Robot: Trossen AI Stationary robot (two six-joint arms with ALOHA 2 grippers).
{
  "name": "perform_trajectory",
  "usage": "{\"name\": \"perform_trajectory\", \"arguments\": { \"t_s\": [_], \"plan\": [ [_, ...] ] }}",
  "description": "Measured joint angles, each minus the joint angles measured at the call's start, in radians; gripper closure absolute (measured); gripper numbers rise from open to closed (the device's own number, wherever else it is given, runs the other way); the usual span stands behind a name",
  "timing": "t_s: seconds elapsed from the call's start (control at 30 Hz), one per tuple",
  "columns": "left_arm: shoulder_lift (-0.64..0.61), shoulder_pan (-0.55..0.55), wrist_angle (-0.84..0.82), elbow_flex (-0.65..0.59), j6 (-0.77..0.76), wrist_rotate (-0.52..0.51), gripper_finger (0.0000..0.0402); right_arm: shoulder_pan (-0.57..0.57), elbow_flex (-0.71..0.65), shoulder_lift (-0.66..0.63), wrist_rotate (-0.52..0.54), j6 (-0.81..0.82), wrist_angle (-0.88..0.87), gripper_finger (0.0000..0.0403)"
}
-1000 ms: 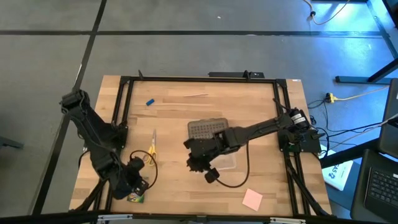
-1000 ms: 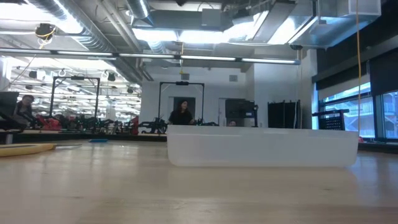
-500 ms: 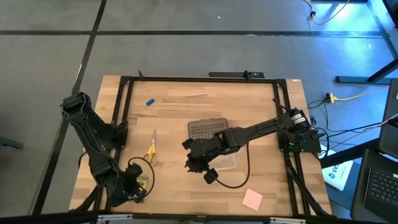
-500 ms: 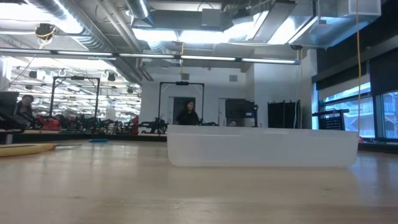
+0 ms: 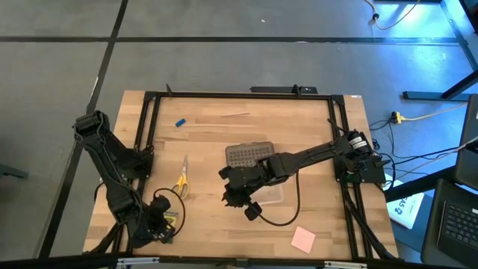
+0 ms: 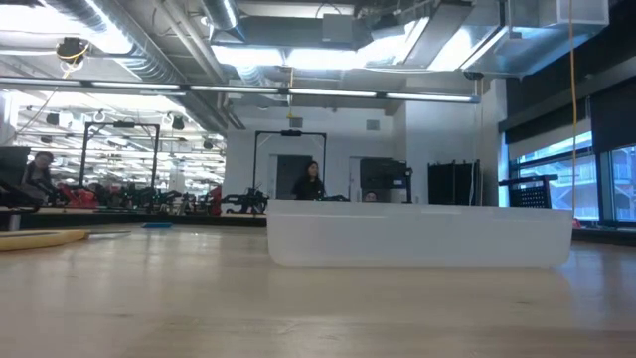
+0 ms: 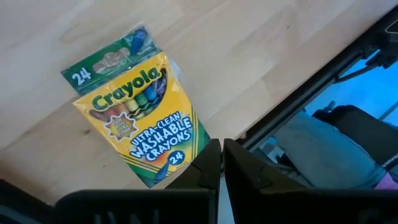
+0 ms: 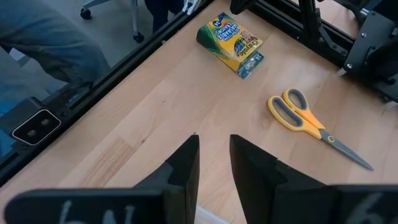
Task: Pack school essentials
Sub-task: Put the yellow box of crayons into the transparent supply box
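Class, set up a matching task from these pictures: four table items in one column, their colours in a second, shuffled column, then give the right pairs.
Items:
1. scissors
2. crayon box
3. sticky pad
4. eraser

Colours:
A. pink
B. blue
C. yellow handles
D. green and yellow

Pairs: 1-C, 2-D, 3-A, 4-B

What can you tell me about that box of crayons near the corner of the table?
The crayon box is a flat yellow-and-green cardboard pack printed "Crayola", "24" and "Ultra-Clean Washable Crayons". It lies face up on the wooden table, near the black frame rail, looking unopened. The left gripper, fingers nearly together, hovers beside it. Nothing visibly touches it.
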Motion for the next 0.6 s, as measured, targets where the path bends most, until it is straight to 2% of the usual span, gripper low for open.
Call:
{"name": "perform_trajectory", "arguments": {
  "t_s": [0.27, 0.4, 0.6],
  "plan": [
    [0.000, 0.001, -0.021, 0.000, 0.000, 0.023, 0.0375, 0.000, 0.000, 0.000, 0.000, 0.000, 0.000, 0.0311],
    [0.000, 0.001, -0.039, 0.000, -0.001, 0.026, 0.0329, 0.000, 0.000, 0.000, 0.000, 0.000, 0.000, 0.0311],
    [0.000, 0.001, -0.043, 0.000, -0.086, 0.035, 0.0234, 0.000, 0.000, 0.000, 0.000, 0.000, 0.000, 0.0311]
  ]
}}
